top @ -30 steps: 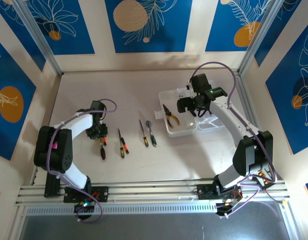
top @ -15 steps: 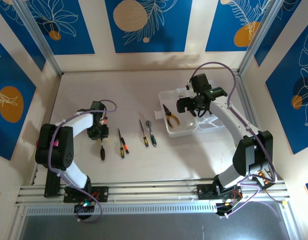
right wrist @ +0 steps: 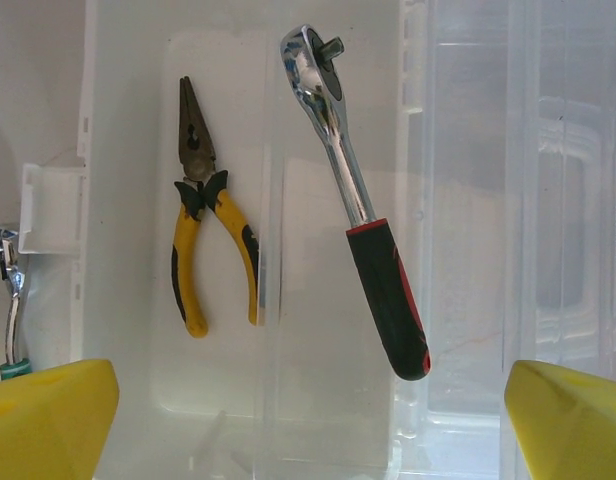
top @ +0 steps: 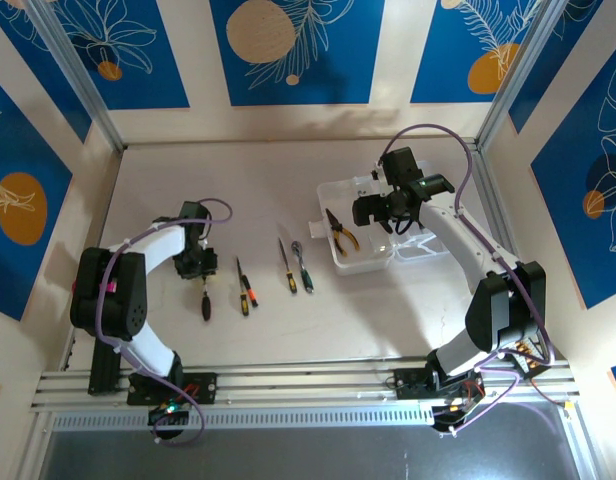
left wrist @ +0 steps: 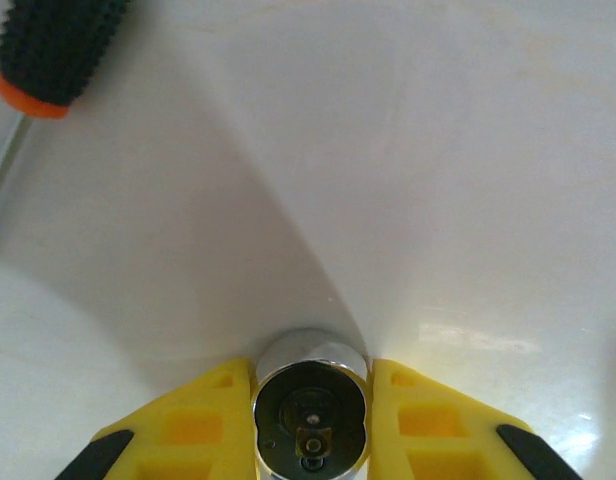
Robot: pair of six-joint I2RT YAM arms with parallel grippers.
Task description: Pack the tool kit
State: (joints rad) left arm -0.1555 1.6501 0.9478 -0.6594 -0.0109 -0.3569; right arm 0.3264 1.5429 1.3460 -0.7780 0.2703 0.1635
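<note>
My left gripper point(left wrist: 310, 376) is shut on the round chrome head of a ratchet point(left wrist: 310, 415), low over the white table. From above, that ratchet's dark handle point(top: 204, 303) trails toward the near edge below the left gripper point(top: 198, 266). The clear plastic box point(top: 360, 262) stands open at the right. Inside it lie yellow-handled pliers point(right wrist: 210, 255) and a chrome ratchet with a black and red handle point(right wrist: 363, 215). My right gripper point(right wrist: 308, 400) hangs open above the box with nothing between its fingers. Two thin screwdrivers point(top: 243, 287) point(top: 287, 267) lie mid-table.
A small ratchet with a green handle point(top: 304, 268) lies beside the screwdrivers, left of the box. A black screwdriver handle with an orange collar point(left wrist: 53, 45) lies just ahead of my left fingers. The box's clear lid point(top: 428, 245) lies open to the right. Metal rails run along the table's sides.
My left jaws have narrowed onto the ratchet's head and stayed there. The right arm and the tools in the box have not moved.
</note>
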